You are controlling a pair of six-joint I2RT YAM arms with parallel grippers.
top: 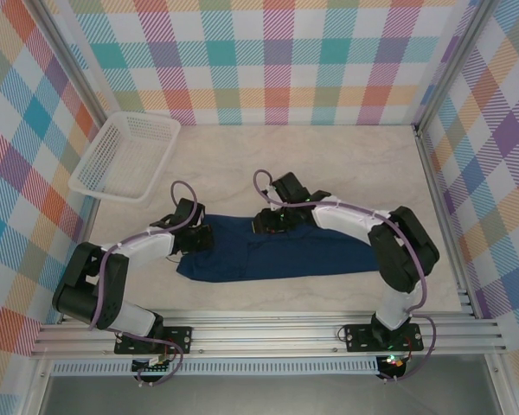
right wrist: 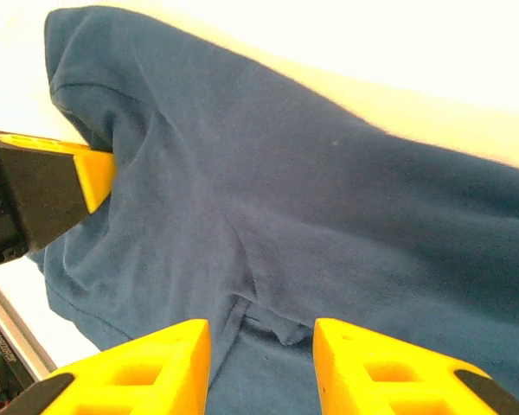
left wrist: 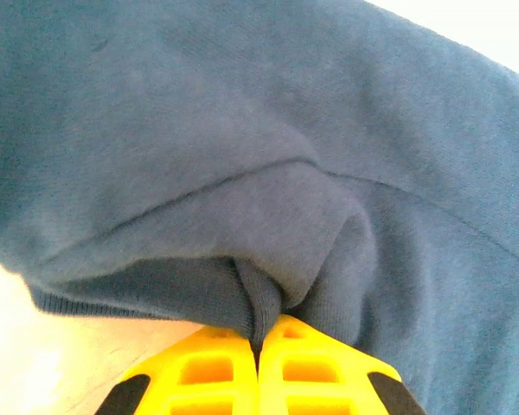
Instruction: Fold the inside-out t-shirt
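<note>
Pinches the left end of the t-shirt [top: 277, 251], spread on the table [top: 329, 164], with the left gripper [left wrist: 259, 337], fingers pressed together. Hovers the right gripper [right wrist: 261, 346] over its far edge, fingers spread. Basket [top: 147, 118] well apart, far left.

One high view, two close ones.
From above and behind the arms, looking down at the whole table [top: 329, 156]; from each wrist, looking past yellow fingers [left wrist: 216, 372], right up against the t-shirt [top: 268, 251]. Shared by all three: that blue cloth. From the right wrist, also the left gripper [right wrist: 99, 173].
</note>
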